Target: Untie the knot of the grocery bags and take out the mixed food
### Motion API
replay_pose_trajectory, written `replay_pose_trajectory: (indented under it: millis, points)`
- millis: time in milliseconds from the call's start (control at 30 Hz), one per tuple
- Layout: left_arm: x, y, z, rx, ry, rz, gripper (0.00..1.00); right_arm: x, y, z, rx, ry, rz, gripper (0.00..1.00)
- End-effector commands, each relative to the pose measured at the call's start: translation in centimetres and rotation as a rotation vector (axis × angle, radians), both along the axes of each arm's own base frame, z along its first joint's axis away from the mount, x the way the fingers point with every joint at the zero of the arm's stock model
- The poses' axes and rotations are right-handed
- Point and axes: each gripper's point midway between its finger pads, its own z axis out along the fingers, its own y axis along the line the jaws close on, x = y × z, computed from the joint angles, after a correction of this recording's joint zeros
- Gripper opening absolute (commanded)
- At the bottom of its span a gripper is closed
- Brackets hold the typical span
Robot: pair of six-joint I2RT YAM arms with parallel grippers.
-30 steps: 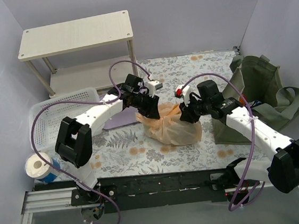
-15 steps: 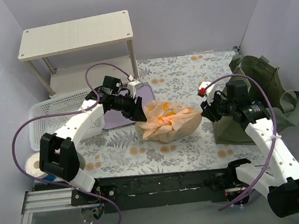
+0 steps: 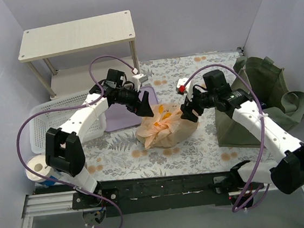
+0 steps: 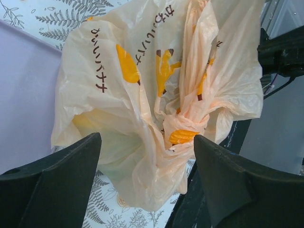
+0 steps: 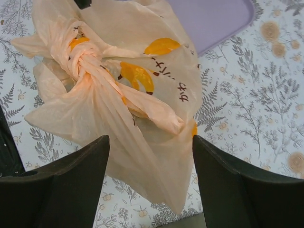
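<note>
Two pincers, both spread wide, neither holding anything. The left pincer (image 4: pixel 146 142) and right pincer (image 5: pixel 150 142) flank the grocery bag (image 3: pixel 167 130) from either side, close to it.

The bag sits on the floral worktop (image 3: pixel 191 72), between a lavender tray (image 3: pixel 117 120) and an olive tote (image 3: pixel 259 94), mouth tied shut. The knot (image 5: pixel 81 58) is a tight twisted lump on top, with handle tails fanning out of it.

Handling, as judged:
- Film looks thin, crinkly and soft, likely slippery and easy to tear.
- Load seems light, so the bag may slide if tugged from one side only.

Best hold, I reckon: one pincer on a loose tail just beside the knot, the other pinching the opposite tail or the neck below it to steady. Food inside cannot be made out through the plastic.
</note>
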Motion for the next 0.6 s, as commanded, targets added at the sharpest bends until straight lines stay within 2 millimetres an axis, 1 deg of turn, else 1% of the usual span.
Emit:
replay_pose_trajectory:
  millis: [0,33,67,100,133,167,200,233,267,300,333,367,400,433,467,500,567]
  points:
    - [-0.5,0.4,-1.9,0.04,0.022,-0.001,0.77,-0.8,2.9,-0.7,0.021,-0.009,0.115,0.78]
    - [-0.7,0.7,-2.7,0.056,0.043,0.013,0.77,-1.0,3.1,-1.2,0.022,0.002,0.115,0.79]
    - [-0.6,0.8,-3.2,0.073,0.041,0.024,0.75,-1.5,3.3,-2.7,0.01,0.03,0.112,0.79]
    - [-0.6,1.0,-3.5,0.08,0.043,0.026,0.74,-1.1,3.5,-3.1,0.022,0.044,0.07,0.78]
    - [-0.8,1.1,-3.9,0.086,0.046,0.023,0.73,-0.5,3.2,-3.5,0.012,0.038,0.021,0.77]
    - [-1.1,1.2,-4.3,0.091,0.048,0.011,0.7,-0.5,2.7,-4.7,0.001,0.053,-0.018,0.67]
    - [-1.2,1.2,-4.5,0.092,0.049,0.003,0.58,-0.1,2.3,-4.9,0.007,0.068,-0.085,0.54]
    - [-1.4,1.3,-4.7,0.097,0.054,-0.006,0.51,1.1,1.3,-4.8,-0.009,0.03,-0.161,0.41]
    - [-1.8,1.6,-4.9,0.108,0.06,-0.02,0.44,1.2,0.7,-4.4,-0.004,0.021,-0.184,0.2]
    - [-2.1,1.7,-4.9,0.108,0.062,-0.029,0.25,1.2,0.0,-4.3,-0.008,0.026,-0.202,0.1]
    - [-2.4,1.9,-4.5,0.107,0.05,-0.034,0.18,1.4,-1.6,-4.3,-0.021,0.044,-0.256,0.03]
    - [-2.9,2.1,-4.5,0.112,0.051,-0.038,0.1,1.3,-2.6,-3.4,-0.01,0.032,-0.288,0.01]
    - [-3.4,2.6,-5.0,0.128,0.051,-0.043,0.04,1.3,-3.5,-2.9,-0.004,0.029,-0.314,0.01]
    - [-3.8,2.9,-5.1,0.138,0.052,-0.046,0.0,1.5,-5.0,-2.5,0.006,0.028,-0.347,0.01]
    - [-4.5,3.3,-4.9,0.146,0.05,-0.05,0.0,0.7,-5.9,-1.9,0.011,0.019,-0.354,0.01]
    - [-5.2,3.9,-5.7,0.164,0.054,-0.064,0.0,0.4,-6.5,-1.8,0.009,0.016,-0.362,0.01]
    - [-5.8,4.5,-6.0,0.182,0.044,-0.061,0.0,-0.2,-7.8,-1.1,0.005,-0.015,-0.378,0.01]
